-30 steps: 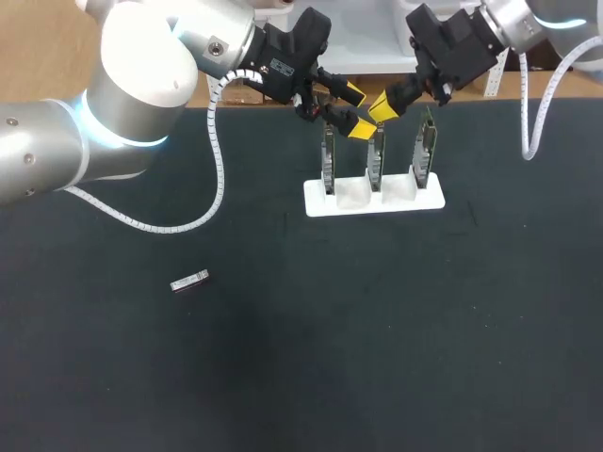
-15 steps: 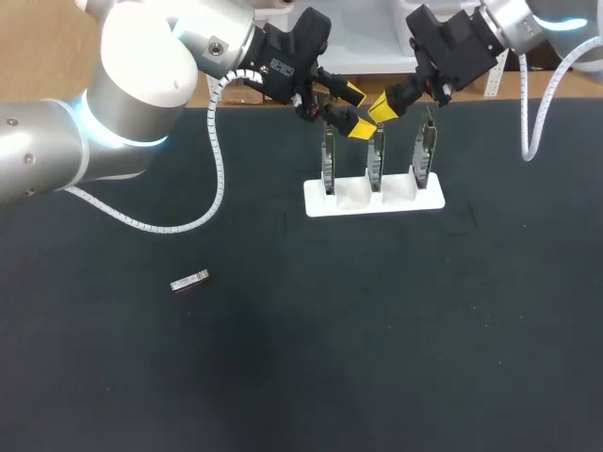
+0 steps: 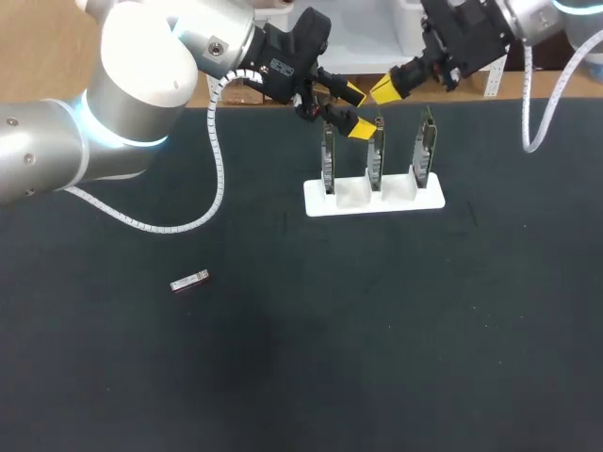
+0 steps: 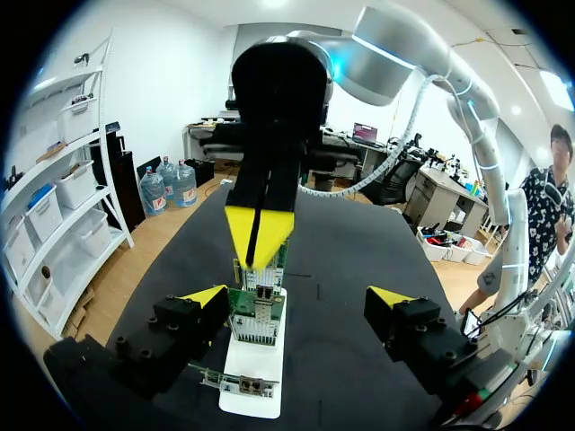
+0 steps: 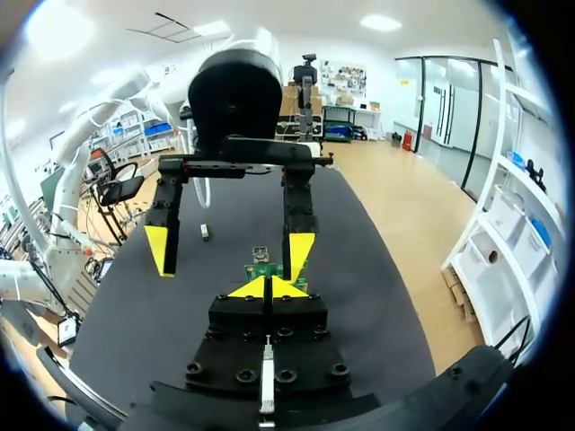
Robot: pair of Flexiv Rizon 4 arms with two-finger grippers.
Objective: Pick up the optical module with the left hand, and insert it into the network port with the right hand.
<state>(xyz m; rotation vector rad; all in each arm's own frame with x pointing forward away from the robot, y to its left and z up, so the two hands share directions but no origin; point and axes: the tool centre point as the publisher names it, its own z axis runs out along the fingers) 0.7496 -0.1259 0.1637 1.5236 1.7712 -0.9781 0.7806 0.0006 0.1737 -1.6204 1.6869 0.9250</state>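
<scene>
Black matte table (image 3: 283,377) carries a small, slim, silver-grey rectangular optical module (image 3: 189,281), lying flat and slightly askew toward the left edge, well apart from both arms. Near the far edge, a white plastic stand (image 3: 372,200) holds three upright green circuit boards (image 3: 377,155) in a row. The left gripper (image 3: 354,111) hangs over the boards with its jaws spread wide. The right gripper (image 3: 384,89) hovers just beside it above the far edge, yellow tips pressed together
</scene>
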